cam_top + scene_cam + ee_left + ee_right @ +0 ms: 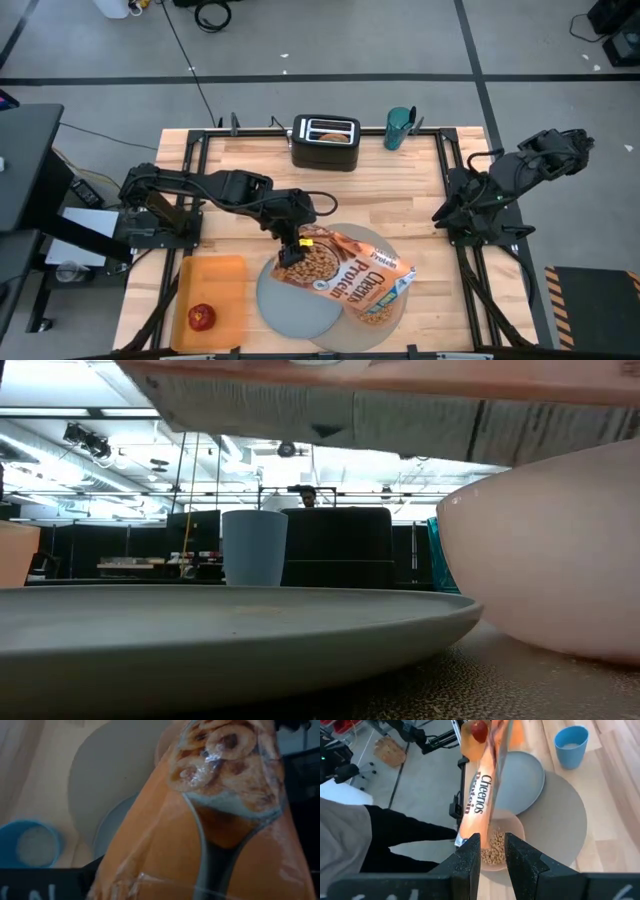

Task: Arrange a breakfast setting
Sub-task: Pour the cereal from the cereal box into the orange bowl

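My left gripper is shut on the orange cereal bag, which slants over the round grey mat. The bag's low end is above the pink bowl, which holds cereal. The grey-blue plate lies on the mat beside the bowl. The red apple lies on an orange board. A teal cup stands at the far edge and a light-blue cup beside the mat. My right gripper is open and empty at the table's right side. The spoon is not seen. My left gripper holds the cereal bag by its raised end, the end toward the table's left, coming from above. The fingers pinch the bag's raised edge. The bag is lifted and tilted, its other end down over the bowl.
A black toaster with something tan in its slot stands at the far edge, next to the teal cup. Bare wood lies between the toaster and the mat and toward the right arm's base.
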### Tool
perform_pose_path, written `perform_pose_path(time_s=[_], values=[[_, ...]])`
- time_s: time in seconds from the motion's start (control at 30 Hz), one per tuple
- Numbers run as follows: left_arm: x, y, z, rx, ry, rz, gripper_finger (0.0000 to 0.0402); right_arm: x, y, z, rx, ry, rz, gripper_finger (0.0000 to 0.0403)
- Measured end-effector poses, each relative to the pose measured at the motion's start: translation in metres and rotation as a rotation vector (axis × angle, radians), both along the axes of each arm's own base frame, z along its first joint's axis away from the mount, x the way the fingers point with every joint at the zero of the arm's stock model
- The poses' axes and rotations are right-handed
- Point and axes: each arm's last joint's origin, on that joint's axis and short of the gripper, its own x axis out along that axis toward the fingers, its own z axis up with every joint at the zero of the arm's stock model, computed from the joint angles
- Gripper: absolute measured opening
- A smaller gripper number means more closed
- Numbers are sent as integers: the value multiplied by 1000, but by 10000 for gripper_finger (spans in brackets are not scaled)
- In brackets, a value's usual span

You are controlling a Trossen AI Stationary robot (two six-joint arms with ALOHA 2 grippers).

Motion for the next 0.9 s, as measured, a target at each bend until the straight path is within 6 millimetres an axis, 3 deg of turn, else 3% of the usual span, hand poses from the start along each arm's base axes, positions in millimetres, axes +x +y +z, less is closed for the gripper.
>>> perform_pose_path(time_s=[0.9], values=[[0, 2, 0, -19, 7, 16, 198, 2, 1, 2, -5, -31, 0, 94]])
